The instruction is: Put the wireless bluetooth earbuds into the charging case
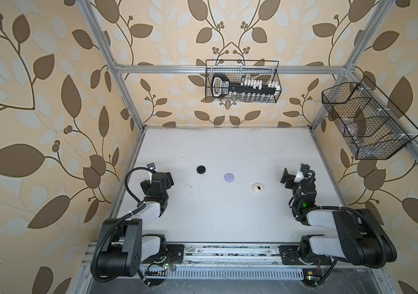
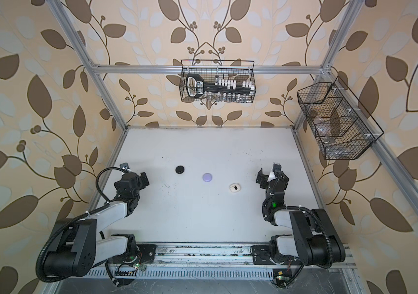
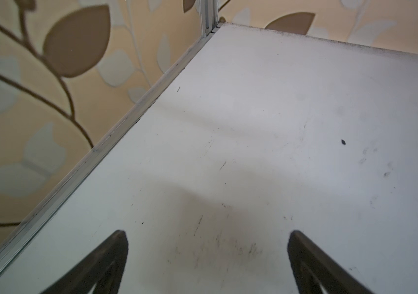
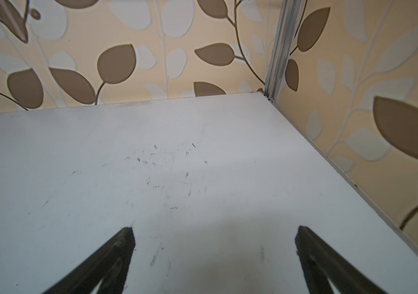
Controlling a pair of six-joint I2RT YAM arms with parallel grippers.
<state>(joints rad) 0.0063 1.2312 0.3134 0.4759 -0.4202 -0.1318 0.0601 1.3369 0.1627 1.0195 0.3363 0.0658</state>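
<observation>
White charging case (image 1: 255, 187) — dark oval mark (image 1: 259, 188), perhaps a logo

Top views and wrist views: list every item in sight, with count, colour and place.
black case: one, black, round, mid-table, nearest the left arm.
lavender case: one, pale lavender, round, between the other two cases.
white case: one, cream-white with a dark spot, nearest the right arm.
back basket: one, black wire, on the rear rail.
tool: one, black and white, inside the back basket.
side basket: one, black wire, on the right rail.
table: one, white, scuffed.
left gripper: one, black, open, above bare table.
right gripper: one, black, open, above bare table.
</observation>
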